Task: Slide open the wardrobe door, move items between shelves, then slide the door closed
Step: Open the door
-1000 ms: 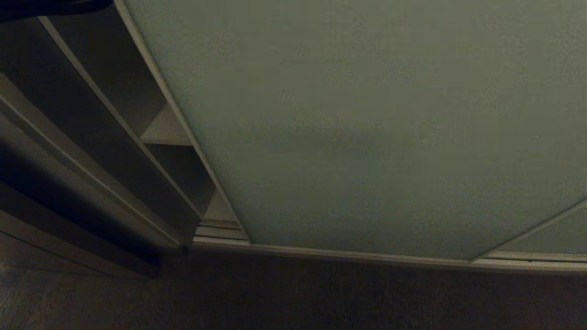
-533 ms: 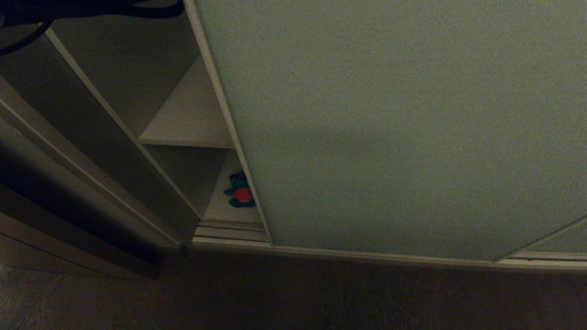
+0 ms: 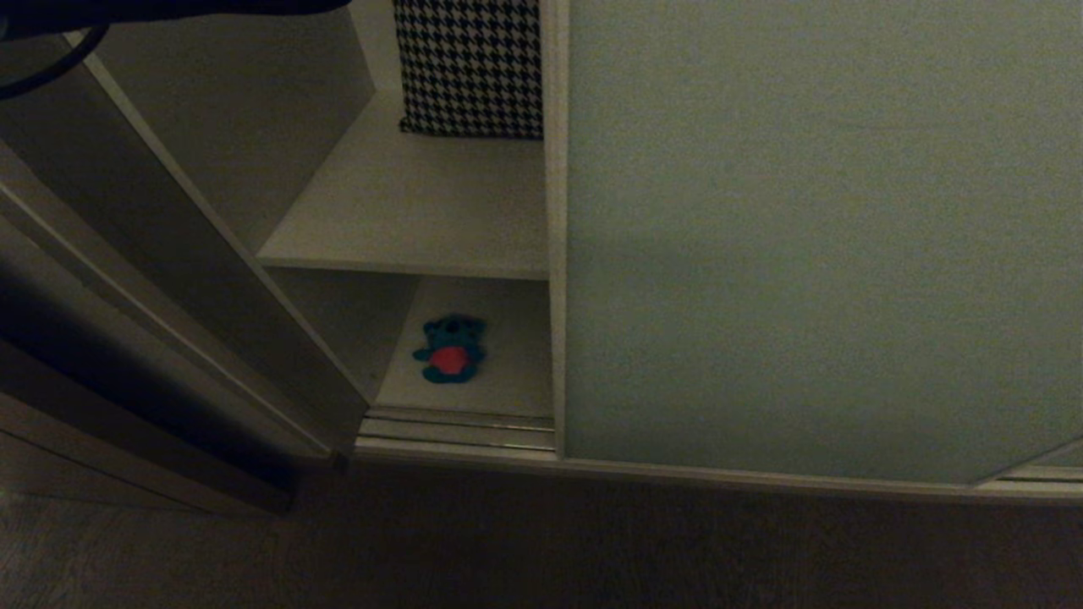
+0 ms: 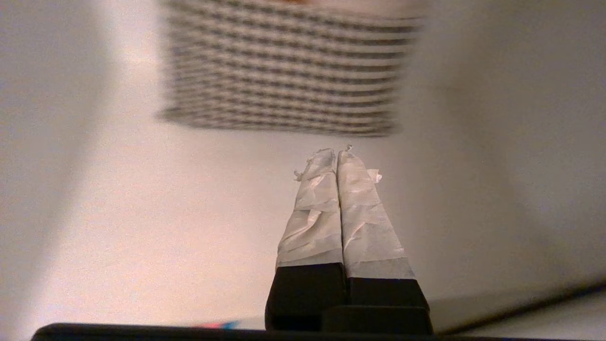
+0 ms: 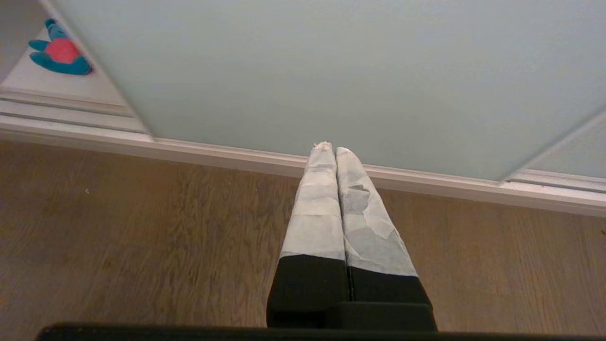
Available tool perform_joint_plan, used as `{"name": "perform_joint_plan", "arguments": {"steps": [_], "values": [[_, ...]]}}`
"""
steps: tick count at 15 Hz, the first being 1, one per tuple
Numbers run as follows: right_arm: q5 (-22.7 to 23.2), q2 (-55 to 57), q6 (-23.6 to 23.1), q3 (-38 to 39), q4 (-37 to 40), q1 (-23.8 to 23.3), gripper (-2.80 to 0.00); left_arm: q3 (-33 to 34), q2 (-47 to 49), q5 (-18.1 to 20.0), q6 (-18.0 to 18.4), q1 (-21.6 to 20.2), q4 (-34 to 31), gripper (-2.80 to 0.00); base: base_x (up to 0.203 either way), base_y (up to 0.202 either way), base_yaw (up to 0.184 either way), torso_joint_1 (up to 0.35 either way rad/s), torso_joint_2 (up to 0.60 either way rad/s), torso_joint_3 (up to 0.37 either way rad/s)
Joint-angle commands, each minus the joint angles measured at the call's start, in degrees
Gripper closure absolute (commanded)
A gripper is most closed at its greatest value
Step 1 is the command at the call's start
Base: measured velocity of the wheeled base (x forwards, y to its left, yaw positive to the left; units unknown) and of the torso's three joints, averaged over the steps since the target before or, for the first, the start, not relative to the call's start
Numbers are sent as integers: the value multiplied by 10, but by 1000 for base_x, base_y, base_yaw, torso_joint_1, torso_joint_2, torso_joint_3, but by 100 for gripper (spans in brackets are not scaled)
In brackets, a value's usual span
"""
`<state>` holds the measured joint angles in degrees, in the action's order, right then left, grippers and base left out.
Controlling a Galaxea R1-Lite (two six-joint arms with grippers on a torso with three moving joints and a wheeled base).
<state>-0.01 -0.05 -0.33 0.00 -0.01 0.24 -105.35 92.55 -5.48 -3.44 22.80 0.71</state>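
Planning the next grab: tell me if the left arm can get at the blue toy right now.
Probably yes. The door stands clear of the blue toy, which lies uncovered on the lower shelf. The left gripper, shut, is up by the pillow, so it must come down and open.

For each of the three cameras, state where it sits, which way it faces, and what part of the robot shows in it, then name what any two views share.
Head view: high, looking down at the pale grey-green sliding wardrobe door, white shelves and dark floor; a dark arm part shows along the top edge.
Left wrist view: behind the shut left gripper, facing the black-and-white houndstooth pillow.
Right wrist view: behind the shut right gripper, low, facing the door's base.
Shared: the small blue plush toy with a red belly appears in head and right wrist views.
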Motion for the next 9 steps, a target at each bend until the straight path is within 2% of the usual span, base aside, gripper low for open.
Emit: {"name": "perform_joint_plan", "arguments": {"steps": [1,4,9], "values": [[0,0,0,1,0,0,0,19,-19,-4,1,-50,-8,0,0,0,0,0,0,0],[0,0,0,0,-1,0,0,145,-94,9,16,-100,-30,0,0,0,0,0,0,0],[0,0,0,1,0,0,0,503,-336,47,45,-119,-31,0,0,0,0,0,0,0]]}}
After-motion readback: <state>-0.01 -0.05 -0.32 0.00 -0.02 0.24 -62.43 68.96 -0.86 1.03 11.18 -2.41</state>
